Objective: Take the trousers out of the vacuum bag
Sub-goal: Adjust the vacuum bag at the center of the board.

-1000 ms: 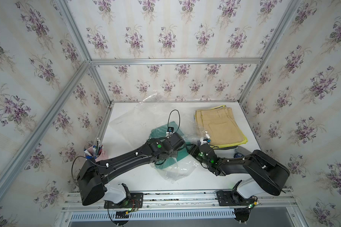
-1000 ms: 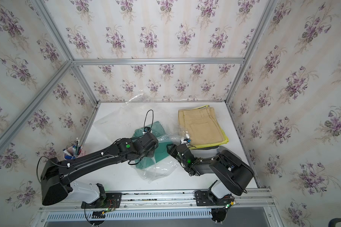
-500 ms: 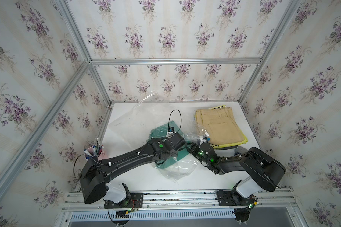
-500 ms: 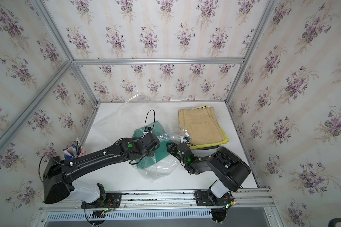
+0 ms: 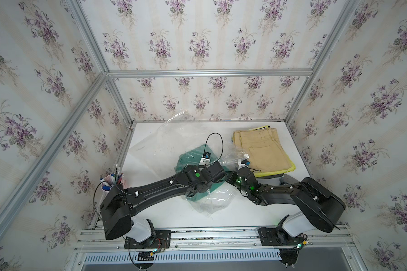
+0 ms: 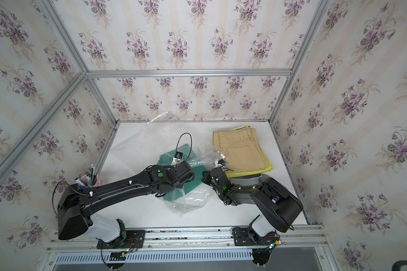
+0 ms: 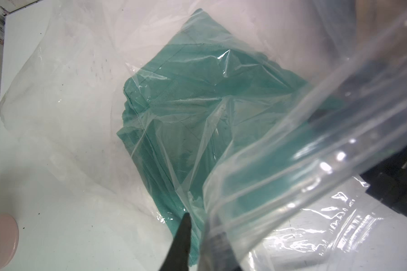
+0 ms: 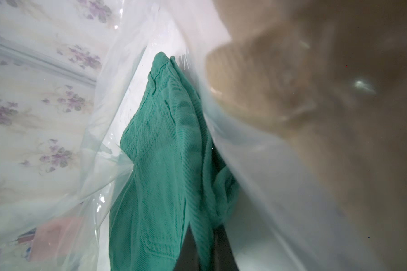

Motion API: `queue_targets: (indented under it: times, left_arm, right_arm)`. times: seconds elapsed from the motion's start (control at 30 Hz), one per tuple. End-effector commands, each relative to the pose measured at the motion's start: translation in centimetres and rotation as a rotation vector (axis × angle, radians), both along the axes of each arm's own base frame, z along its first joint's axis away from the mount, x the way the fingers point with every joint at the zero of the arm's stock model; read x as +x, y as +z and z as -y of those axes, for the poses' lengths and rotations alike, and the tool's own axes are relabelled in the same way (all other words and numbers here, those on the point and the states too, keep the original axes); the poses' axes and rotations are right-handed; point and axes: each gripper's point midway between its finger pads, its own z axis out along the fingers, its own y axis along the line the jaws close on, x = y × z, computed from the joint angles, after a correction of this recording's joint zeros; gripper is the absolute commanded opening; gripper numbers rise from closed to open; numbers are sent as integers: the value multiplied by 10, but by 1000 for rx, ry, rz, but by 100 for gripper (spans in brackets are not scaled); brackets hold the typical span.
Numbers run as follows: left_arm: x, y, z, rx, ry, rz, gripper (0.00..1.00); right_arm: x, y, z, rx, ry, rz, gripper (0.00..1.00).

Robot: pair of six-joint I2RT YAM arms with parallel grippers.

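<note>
The vacuum bag lies crumpled across the middle of the table. The teal green trousers are inside it. My two arms meet at the bag's mouth near its white slider. My right gripper has reached inside the bag and is shut on a fold of the teal trousers. My left gripper stands open by a narrow gap. The bag's zip strip drapes over one of its fingers. Tan trousers lie outside the bag on yellow-green trousers.
A cup of pens stands at the table's left edge. The stack of trousers fills the back right corner. Papered walls with metal posts close in the table on three sides.
My right gripper has closed on the teal trousers inside the bag. The left gripper's jaws, shut before, have parted a little. Both arms have shifted only slightly.
</note>
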Motion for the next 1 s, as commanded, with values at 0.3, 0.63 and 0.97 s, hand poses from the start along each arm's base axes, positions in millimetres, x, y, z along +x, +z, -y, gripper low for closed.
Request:
queue_targets:
  times: [0.3, 0.63, 0.97]
  left_arm:
    - [-34, 59, 7, -276, -190, 3, 100]
    - [-43, 20, -90, -317, 280, -147, 100]
    - [-41, -62, -125, -445, 493, -306, 100]
  right_arm:
    - [2, 29, -4, -12, 43, 66, 0]
    - [-2, 53, -2, 0, 57, 100, 0]
    - [-4, 57, 1, -2, 58, 107, 0]
